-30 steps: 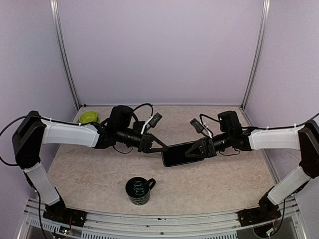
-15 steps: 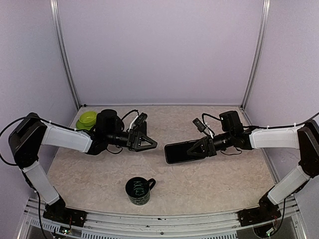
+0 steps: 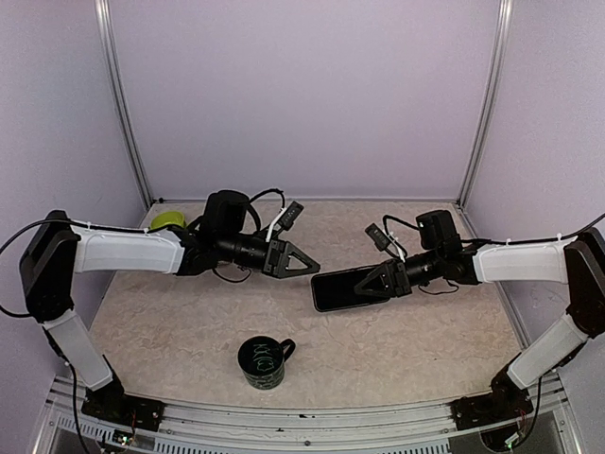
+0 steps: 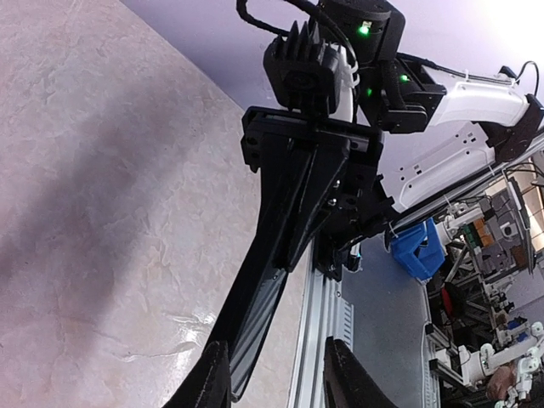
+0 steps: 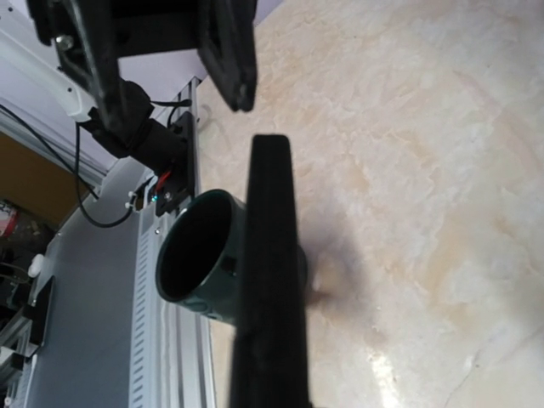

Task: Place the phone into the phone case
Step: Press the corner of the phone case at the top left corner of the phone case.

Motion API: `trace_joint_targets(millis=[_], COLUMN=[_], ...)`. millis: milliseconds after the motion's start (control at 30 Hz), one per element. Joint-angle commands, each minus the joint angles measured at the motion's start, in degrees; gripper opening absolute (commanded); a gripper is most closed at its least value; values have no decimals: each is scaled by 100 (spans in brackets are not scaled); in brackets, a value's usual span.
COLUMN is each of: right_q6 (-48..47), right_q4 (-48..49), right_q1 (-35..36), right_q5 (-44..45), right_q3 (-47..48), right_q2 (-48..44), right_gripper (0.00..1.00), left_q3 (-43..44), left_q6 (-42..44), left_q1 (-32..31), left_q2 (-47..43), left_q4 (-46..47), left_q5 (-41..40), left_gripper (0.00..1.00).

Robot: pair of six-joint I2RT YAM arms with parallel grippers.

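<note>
The right tool (image 3: 383, 282) is clenched on one short end of the phone (image 3: 345, 288), holding it in the air above the middle of the worktop (image 3: 425, 350). The phone's long axis runs roughly parallel to the near edge, and its free end points toward the left edge. The left tool (image 3: 307, 266) has its fingers parted just beside that free end; contact cannot be told. The worktop is beige and marbled, with a dark mug (image 3: 262, 362) near the near edge and a green bowl (image 3: 167, 221) in the far left corner. Pale lilac walls enclose it.

Overhead, plus wrist close-ups of phone (image 3: 336, 291)
</note>
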Motion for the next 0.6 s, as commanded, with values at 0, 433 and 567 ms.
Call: trace_joint_targets(millis=[0,433,567], right_q6=[76,143,100], right_q4=[324,406,368], right_q1=[-1,4,0], right_q5=[-343,-419,-409], right_q3=[23,13,16], right_q2=[-177,-216,-172], right_gripper=[0,0,0], left_q3=[324,440,385], left_q6=[570,819,812], left_q1=[-102,-206,-191], left_q2=[232,329,291], left_q4=[-688,-977,-921], left_q5=[-295,-635,-659], left_gripper=[37,10,0])
